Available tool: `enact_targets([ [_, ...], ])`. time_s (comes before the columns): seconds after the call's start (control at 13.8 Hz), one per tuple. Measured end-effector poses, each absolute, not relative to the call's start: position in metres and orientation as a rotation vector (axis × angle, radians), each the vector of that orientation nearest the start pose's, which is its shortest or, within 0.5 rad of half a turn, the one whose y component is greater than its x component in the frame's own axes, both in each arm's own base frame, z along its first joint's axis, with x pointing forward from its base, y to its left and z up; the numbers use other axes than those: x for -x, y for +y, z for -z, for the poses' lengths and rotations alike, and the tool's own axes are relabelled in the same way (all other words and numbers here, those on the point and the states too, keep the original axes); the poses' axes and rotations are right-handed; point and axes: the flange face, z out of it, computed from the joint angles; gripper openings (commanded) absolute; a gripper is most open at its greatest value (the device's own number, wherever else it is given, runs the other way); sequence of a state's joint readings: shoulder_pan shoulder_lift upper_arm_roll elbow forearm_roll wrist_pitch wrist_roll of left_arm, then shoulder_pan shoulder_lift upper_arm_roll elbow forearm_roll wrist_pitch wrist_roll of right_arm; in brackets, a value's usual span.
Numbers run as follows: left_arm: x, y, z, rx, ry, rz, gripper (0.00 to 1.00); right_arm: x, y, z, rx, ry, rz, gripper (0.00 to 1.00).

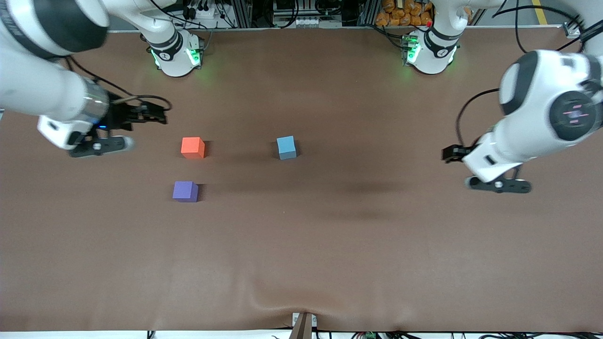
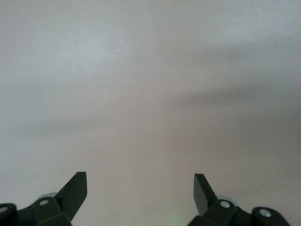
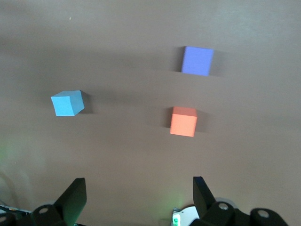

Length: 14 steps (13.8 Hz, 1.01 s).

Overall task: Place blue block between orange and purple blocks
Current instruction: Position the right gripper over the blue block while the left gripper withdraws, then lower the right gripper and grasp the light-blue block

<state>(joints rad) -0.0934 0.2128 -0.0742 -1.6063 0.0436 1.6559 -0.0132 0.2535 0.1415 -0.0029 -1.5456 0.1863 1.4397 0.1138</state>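
The blue block (image 1: pixel 286 147) sits on the brown table near the middle, apart from the other two. The orange block (image 1: pixel 192 147) lies beside it toward the right arm's end. The purple block (image 1: pixel 185 191) is nearer to the front camera than the orange one, with a gap between them. My right gripper (image 1: pixel 101 146) is open and empty, over the table beside the orange block. Its wrist view shows the blue block (image 3: pixel 67 103), orange block (image 3: pixel 183 121) and purple block (image 3: pixel 197 60) ahead of the gripper (image 3: pixel 139 183). My left gripper (image 1: pixel 499 185) is open and empty (image 2: pixel 141 181) over bare table.
The brown table cover (image 1: pixel 301 245) carries only the three blocks. The two arm bases (image 1: pixel 176 54) (image 1: pixel 431 52) stand at the table's edge farthest from the front camera. A small bracket (image 1: pixel 303 325) sits at the edge nearest to it.
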Motion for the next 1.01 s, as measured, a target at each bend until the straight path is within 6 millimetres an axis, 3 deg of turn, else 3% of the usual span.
enact_targets([
  [0.14, -0.592, -0.062, -0.504, 3.078, 0.306, -0.232, 1.00, -0.555, 0.204, -0.523, 2.972, -0.272, -0.416, 1.00],
  [0.29, -0.574, -0.050, -0.525, 3.076, 0.298, -0.216, 1.00, -0.554, 0.256, -0.482, 2.989, -0.274, -0.372, 1.00],
  [0.51, -0.549, -0.058, -0.569, 3.080, 0.225, -0.188, 1.00, -0.529, 0.331, -0.413, 3.016, -0.211, -0.287, 1.00],
  [0.72, -0.540, -0.059, -0.611, 3.086, 0.182, -0.122, 1.00, -0.498, 0.394, -0.355, 3.029, -0.187, -0.231, 1.00],
  [0.87, -0.536, -0.051, -0.624, 3.086, 0.159, -0.142, 1.00, -0.481, 0.426, -0.321, 3.035, -0.182, -0.205, 1.00],
  [1.01, -0.532, -0.043, -0.636, 3.088, 0.154, -0.141, 1.00, -0.473, 0.435, -0.292, 3.035, -0.167, -0.171, 1.00],
])
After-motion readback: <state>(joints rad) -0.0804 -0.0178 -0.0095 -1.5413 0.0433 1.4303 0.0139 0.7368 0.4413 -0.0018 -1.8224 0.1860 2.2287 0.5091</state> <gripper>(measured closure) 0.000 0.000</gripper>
